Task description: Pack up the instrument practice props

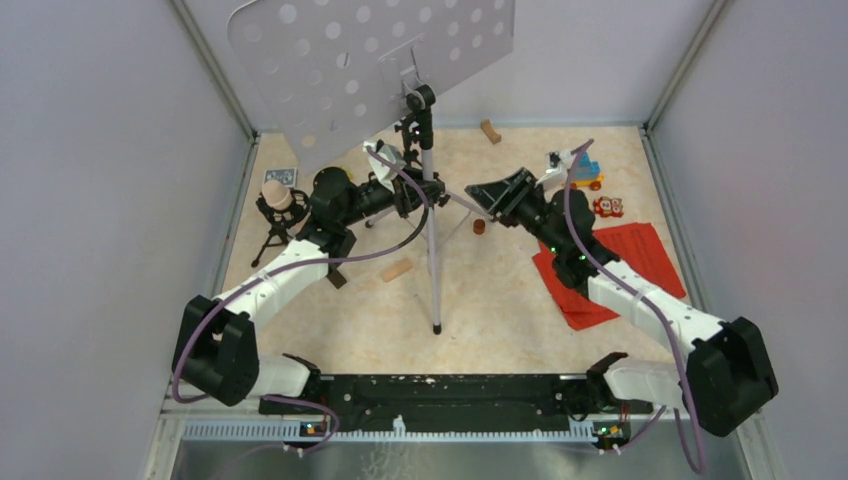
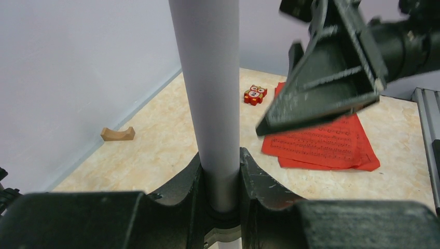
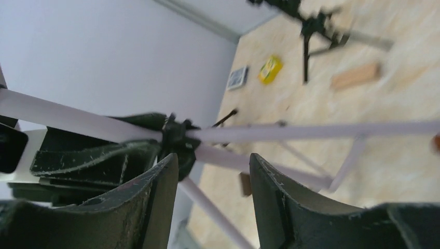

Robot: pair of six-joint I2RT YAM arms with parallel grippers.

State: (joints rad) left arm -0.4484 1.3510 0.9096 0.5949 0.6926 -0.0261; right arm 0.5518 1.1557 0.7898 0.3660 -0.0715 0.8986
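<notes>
- While our left gripper (image 2: pixel 220 171) clamps the stand's pole (image 2: pixel 205 78), we risk tipping the top-heavy music desk (image 1: pixel 370 60).
- With jaws apart, our right gripper (image 3: pixel 214 176) could knock the tripod legs (image 3: pixel 311 129).

We're in a robotics lab cell here: plain lilac panel walls (image 1: pixel 90 180), silver metal corner posts (image 1: pixel 215 65), beige marbled tabletop (image 1: pixel 500 300).

You have the white perforated music desk (image 1: pixel 370 60) tilted atop its silver pole (image 1: pixel 432 250), which stands upright mid-tabletop (image 1: pixel 500 300) with the left claw (image 2: pixel 220 174) clamped around it. Red sheet-music pages (image 1: pixel 648 252) lie flat to the right. At the left, a beige microphone (image 1: pixel 278 195) sits on a small black tripod (image 1: pixel 272 235).
</notes>
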